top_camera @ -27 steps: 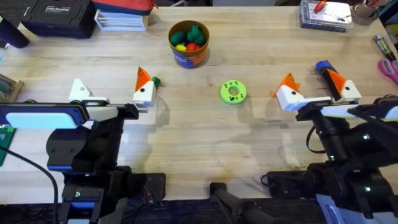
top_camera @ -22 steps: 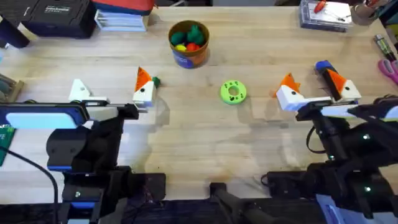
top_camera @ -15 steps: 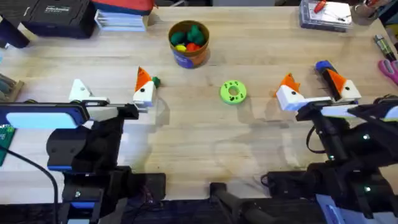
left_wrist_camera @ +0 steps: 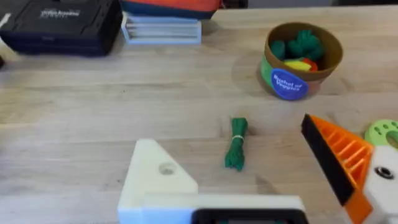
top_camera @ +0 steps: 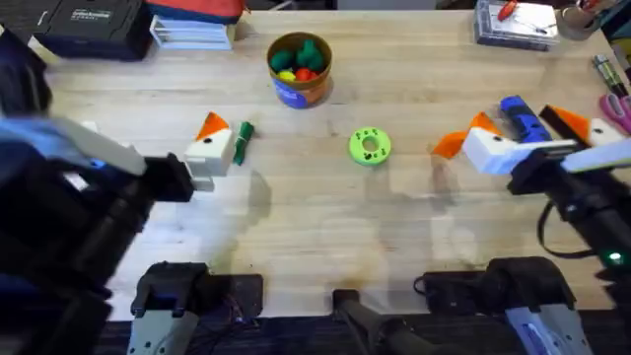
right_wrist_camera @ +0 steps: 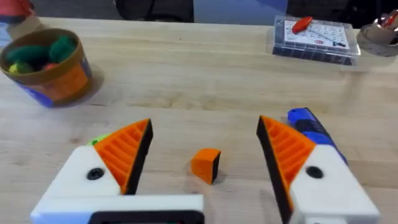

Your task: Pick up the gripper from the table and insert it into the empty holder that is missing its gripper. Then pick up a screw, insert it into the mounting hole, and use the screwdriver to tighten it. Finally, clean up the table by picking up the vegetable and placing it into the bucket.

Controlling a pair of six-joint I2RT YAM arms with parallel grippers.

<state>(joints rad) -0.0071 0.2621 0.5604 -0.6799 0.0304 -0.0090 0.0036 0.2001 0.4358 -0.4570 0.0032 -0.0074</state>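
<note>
The dark green vegetable (top_camera: 244, 138) (left_wrist_camera: 236, 143) lies on the wooden table (top_camera: 325, 217), just beside my left gripper's (top_camera: 143, 143) (left_wrist_camera: 227, 134) orange-padded finger (left_wrist_camera: 342, 158). That gripper is open; its other finger (left_wrist_camera: 155, 177) is plain white with a hole. Farther back stands the blue, orange-rimmed bucket (top_camera: 300, 67) (left_wrist_camera: 303, 59) (right_wrist_camera: 46, 65) holding toy vegetables. My right gripper (top_camera: 503, 131) (right_wrist_camera: 205, 124) hangs open at the right, with the blue screwdriver (top_camera: 518, 113) (right_wrist_camera: 309, 124) by its outer finger. The loose gripper is the small orange-and-black block, the empty holder is my left gripper's white finger, and a screw is out of view.
A lime-green ring disc (top_camera: 370, 146) (left_wrist_camera: 385, 132) sits mid-table. A small orange-and-black block (right_wrist_camera: 206, 165) lies between the right fingers. A black case (top_camera: 94, 25) is at the back left, a clear parts box (top_camera: 513, 22) (right_wrist_camera: 317, 37) at the back right, and pink scissors (top_camera: 616, 108) at the right edge.
The left arm has risen toward the camera, blurred, and its orange finger shifted left, away from the vegetable. The right gripper moved right and back, closer to the screwdriver.
</note>
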